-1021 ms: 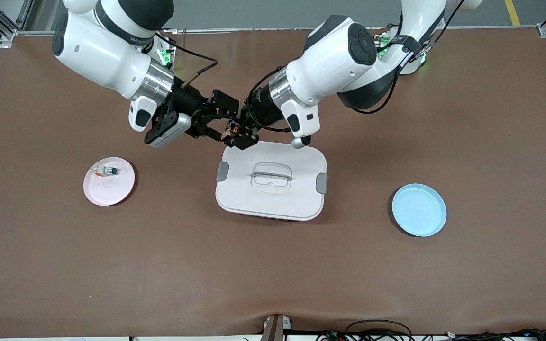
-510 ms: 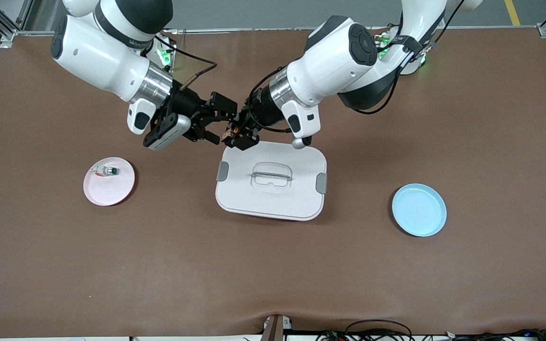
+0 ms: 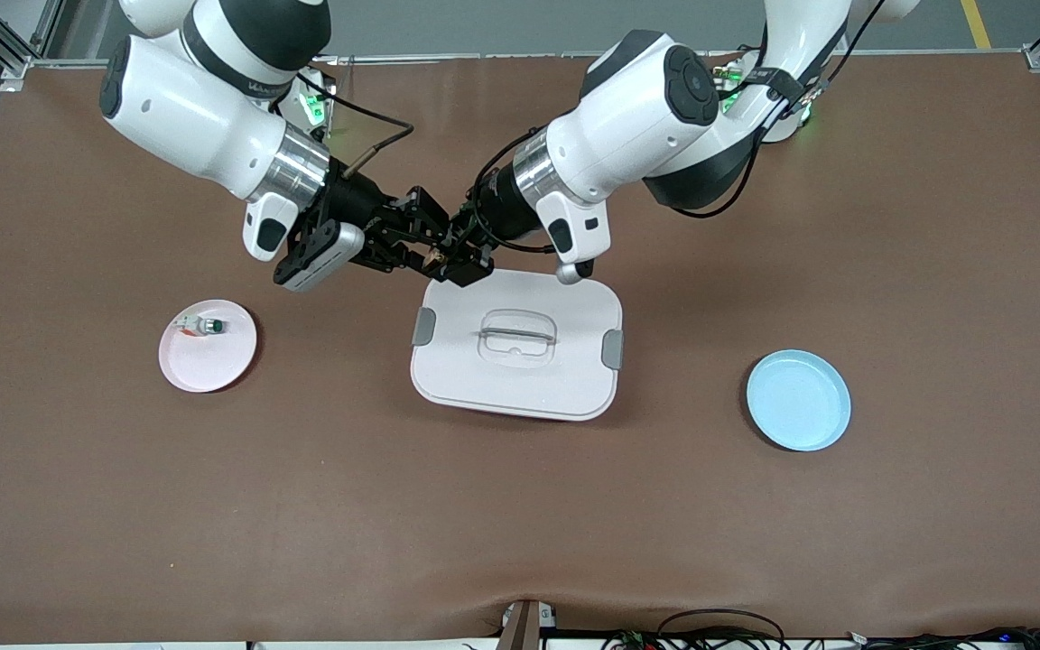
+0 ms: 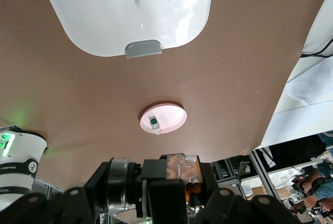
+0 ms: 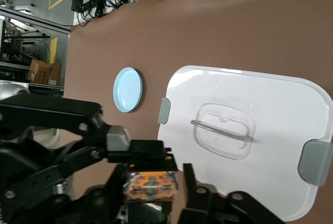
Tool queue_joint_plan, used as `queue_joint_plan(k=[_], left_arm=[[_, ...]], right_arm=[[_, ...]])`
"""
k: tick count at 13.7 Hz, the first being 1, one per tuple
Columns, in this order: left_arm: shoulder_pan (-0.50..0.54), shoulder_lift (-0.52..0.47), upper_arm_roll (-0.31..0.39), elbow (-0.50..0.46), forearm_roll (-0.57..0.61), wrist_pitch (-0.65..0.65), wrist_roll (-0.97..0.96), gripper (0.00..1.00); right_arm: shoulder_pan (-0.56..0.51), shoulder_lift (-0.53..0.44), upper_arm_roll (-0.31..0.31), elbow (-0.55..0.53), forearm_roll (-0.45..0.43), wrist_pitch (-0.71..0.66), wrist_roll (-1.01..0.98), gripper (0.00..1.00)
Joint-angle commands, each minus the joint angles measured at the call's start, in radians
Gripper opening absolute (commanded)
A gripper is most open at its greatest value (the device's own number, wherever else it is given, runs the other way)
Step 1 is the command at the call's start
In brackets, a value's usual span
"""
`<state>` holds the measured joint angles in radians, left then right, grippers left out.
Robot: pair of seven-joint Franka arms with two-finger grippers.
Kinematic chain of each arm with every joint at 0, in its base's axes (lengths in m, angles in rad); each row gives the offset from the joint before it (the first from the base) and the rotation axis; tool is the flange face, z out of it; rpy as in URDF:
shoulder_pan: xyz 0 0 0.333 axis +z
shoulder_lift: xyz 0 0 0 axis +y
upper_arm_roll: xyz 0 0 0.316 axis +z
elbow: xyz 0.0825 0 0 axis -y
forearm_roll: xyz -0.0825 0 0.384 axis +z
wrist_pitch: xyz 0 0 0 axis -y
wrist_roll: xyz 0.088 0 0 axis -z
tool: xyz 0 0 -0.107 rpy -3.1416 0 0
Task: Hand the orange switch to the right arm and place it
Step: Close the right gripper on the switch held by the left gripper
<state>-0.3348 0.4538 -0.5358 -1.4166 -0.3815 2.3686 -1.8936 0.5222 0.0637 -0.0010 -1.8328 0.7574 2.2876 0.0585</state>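
Observation:
The orange switch (image 3: 436, 255), a tiny black box with an orange face, hangs in the air over the corner of the white lid (image 3: 520, 379) that lies toward the arms' bases. My left gripper (image 3: 453, 258) is shut on it. My right gripper (image 3: 427, 244) meets it head-on, its fingers closing in on the same switch. In the right wrist view the switch (image 5: 152, 185) sits between the right gripper's (image 5: 152, 195) fingers, with a left finger clamped on top of it. In the left wrist view the switch (image 4: 183, 168) shows above my left gripper (image 4: 191, 195).
A pink plate (image 3: 213, 366) holding a small white-and-green part (image 3: 199, 325) lies toward the right arm's end. A blue plate (image 3: 798, 402) lies toward the left arm's end. The white lid with its handle sits mid-table under the two wrists.
The right gripper's fingers, wide open a second ago, are closing onto the switch. The left gripper has stayed shut on it and has not moved.

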Motion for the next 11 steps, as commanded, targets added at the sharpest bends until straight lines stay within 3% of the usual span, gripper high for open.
queue_joint_plan(k=[1,3,4,5,7,8,9,10,11], left_arm=[[-0.003,0.003,-0.001,0.015,-0.010,0.004,-0.012,0.13],[-0.003,0.003,-0.001,0.015,-0.008,0.004,-0.012,0.13],[-0.003,0.003,-0.001,0.015,-0.008,0.004,-0.012,0.13],[-0.003,0.003,-0.001,0.015,-0.008,0.004,-0.012,0.13],[-0.003,0.003,-0.001,0.015,-0.008,0.004,-0.009,0.16],[-0.003,0.003,-0.001,0.015,-0.008,0.004,-0.001,0.26],[-0.001,0.003,-0.001,0.013,-0.007,0.004,0.005,0.51],[0.000,0.003,-0.001,0.013,-0.007,0.004,0.005,0.67],[0.000,0.003,-0.001,0.013,-0.007,0.004,0.004,1.00]], right_arm=[[-0.004,0.008,0.000,0.015,0.010,0.000,-0.016,0.31],[-0.004,0.008,0.000,0.015,0.010,0.000,-0.014,0.24],[-0.004,0.008,0.000,0.015,0.010,-0.002,-0.013,0.10],[-0.004,0.010,0.000,0.015,0.010,-0.002,-0.016,0.02],[-0.004,0.010,0.000,0.015,0.010,-0.004,-0.013,0.00],[-0.004,0.010,0.000,0.015,0.011,-0.005,-0.014,0.00],[-0.004,0.010,0.000,0.014,0.011,-0.004,-0.014,0.00],[-0.004,0.010,0.000,0.015,0.013,-0.005,-0.013,0.00],[-0.004,0.010,0.000,0.015,0.014,-0.007,-0.013,0.00]])
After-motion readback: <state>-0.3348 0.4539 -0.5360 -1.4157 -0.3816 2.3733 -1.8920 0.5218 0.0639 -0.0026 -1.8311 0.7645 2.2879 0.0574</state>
